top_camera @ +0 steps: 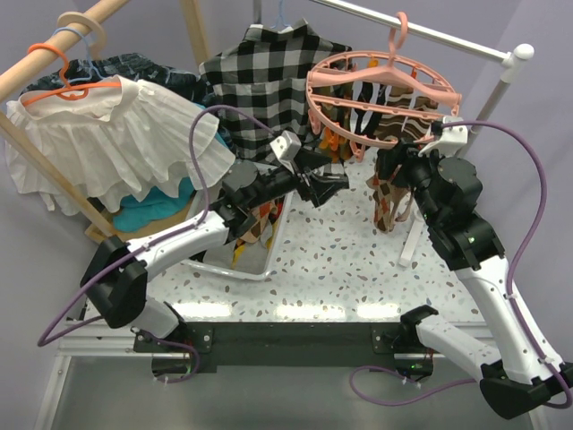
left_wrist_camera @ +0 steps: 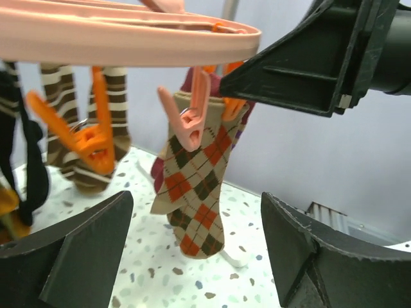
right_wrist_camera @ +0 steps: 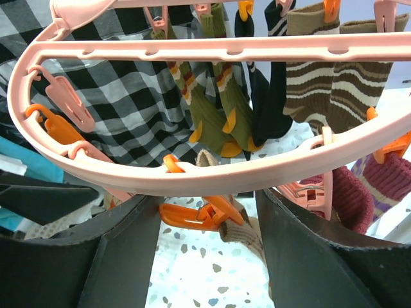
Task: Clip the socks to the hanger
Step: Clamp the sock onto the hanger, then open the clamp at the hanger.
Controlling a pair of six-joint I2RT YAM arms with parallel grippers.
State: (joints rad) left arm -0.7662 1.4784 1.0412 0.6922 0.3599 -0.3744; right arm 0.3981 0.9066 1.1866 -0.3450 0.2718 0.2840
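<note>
Your left gripper (left_wrist_camera: 192, 215): fingers spread, nothing between them, levelled at an argyle sock (left_wrist_camera: 199, 186) that hangs from an orange peg (left_wrist_camera: 186, 122) on the hanger (left_wrist_camera: 128, 29). Your right gripper (right_wrist_camera: 202, 212): fingers likewise spread and empty, set just under the ring's near rim; whether they touch it you cannot tell. Hanger: hooked on the white rail (top_camera: 430, 31) at the far right, above the speckled table (top_camera: 331, 269). Clipped to it you see brown-striped socks (right_wrist_camera: 334, 90), olive socks (right_wrist_camera: 215, 119), a black sock (right_wrist_camera: 266, 96) and a maroon sock (right_wrist_camera: 353, 192). Behind, to the left: checked shirt (top_camera: 260, 81).
</note>
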